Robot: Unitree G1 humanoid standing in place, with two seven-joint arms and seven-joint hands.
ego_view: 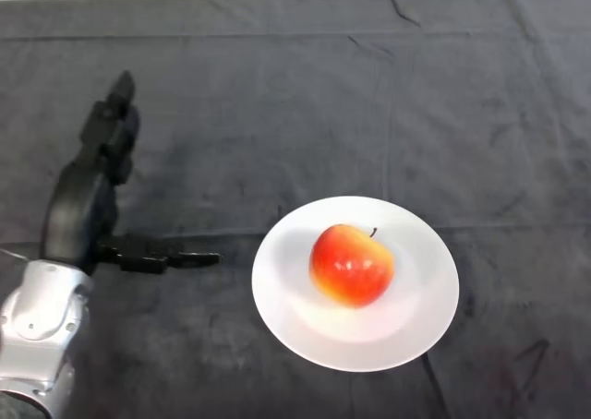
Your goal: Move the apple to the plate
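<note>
While the apple (352,264) sits on the plate (277,294), the empty, open hand (85,207) at nine o'clock could perhaps nudge the rim.

I see the red-yellow apple (352,264) sitting stem-up at the centre of the white plate (416,322), lower right of centre in frame.

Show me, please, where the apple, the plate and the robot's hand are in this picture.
apple (352,265), head view, middle of its red skin.
plate (277,294), head view, bare left rim.
left hand (81,209), head view, black palm.
</note>
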